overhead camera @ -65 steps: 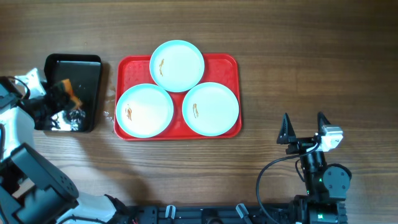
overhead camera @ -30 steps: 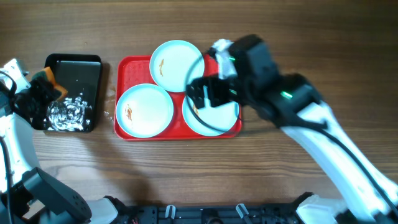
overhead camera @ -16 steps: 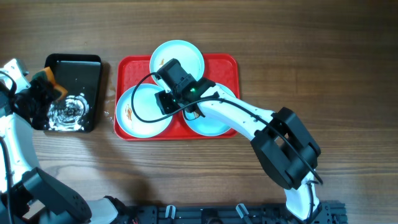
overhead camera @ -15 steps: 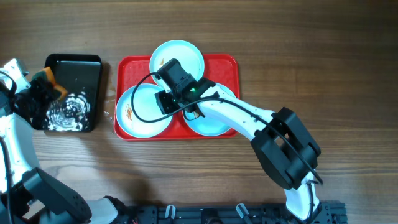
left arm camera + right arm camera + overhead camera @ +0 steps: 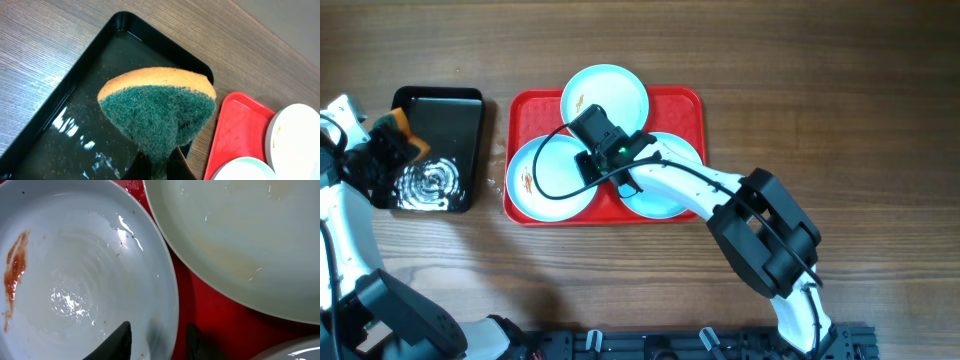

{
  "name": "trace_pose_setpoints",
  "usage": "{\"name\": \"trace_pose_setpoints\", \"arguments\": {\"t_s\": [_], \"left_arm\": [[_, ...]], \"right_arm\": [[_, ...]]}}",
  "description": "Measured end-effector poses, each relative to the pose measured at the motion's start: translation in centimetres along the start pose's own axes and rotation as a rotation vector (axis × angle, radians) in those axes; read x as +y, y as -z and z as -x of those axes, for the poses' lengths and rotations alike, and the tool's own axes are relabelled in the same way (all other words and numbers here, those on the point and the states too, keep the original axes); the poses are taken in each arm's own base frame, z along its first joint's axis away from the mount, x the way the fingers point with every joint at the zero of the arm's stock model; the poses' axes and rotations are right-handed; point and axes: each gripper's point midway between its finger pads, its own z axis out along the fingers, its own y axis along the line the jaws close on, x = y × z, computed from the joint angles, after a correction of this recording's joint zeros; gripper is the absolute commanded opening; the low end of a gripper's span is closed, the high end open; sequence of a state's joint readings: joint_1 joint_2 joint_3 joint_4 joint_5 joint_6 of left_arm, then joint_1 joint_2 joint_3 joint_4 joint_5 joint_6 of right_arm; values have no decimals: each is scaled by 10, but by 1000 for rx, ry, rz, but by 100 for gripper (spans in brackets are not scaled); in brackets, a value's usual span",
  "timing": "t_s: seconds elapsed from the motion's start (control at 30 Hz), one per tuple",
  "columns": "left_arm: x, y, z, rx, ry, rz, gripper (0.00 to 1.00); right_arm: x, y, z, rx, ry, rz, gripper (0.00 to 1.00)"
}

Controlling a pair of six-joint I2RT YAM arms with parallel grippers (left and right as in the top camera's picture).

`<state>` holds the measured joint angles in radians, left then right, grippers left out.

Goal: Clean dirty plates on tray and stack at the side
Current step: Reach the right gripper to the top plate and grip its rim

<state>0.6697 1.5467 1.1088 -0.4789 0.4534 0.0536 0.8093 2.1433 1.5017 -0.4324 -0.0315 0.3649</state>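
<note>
- The right arm (image 5: 720,195) stretches low from the near right of the desk (image 5: 820,80) across the red tray (image 5: 692,105). Its wrist is dipped and the right claw (image 5: 159,332) is down between the plates.
- That claw is narrowly parted, astride the rim of the first plate (image 5: 75,280). One finger (image 5: 120,340) sits over the plate's inside and the other over bare tray outside. A sliver of gap shows on each side of the rim.
- The second plate (image 5: 240,240) lies just ahead of the claw. The third plate (image 5: 670,195) lies behind it, under the forearm.
- The left arm (image 5: 340,200) is folded at the desk's left edge. The left claw (image 5: 157,165) is clamped on a sponge (image 5: 160,105), green face to the camera, over the wet black tray (image 5: 60,105).
- From overhead, the right claw's fingertips are hidden by its own body, and the third plate is partly covered.
- The left claw's fingers are cut off at the lower edge of its wrist view.
- A red-brown smear (image 5: 14,267) marks the first plate, on the side away from the claw.
</note>
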Motion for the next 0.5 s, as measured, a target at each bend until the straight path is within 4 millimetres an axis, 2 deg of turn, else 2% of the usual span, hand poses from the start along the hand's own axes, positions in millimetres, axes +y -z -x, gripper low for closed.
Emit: {"name": "trace_pose_setpoints", "arguments": {"t_s": [0.23, 0.3, 0.37, 0.43, 0.5], "left_arm": [[-5, 0, 0, -1, 0, -29, 4], [-14, 1, 3, -13, -3, -81, 4], [-22, 1, 5, -17, -4, -126, 4], [-26, 2, 4, -13, -2, -149, 4], [-33, 3, 3, -10, -1, -190, 4]], "right_arm": [[-2, -5, -2, -4, -27, -6, 30], [-4, -11, -7, 10, -28, -12, 21], [-5, -12, -6, 6, -33, -13, 17], [-5, -12, -7, 8, -39, -14, 6], [-5, -12, -7, 9, -49, -15, 5]]}}
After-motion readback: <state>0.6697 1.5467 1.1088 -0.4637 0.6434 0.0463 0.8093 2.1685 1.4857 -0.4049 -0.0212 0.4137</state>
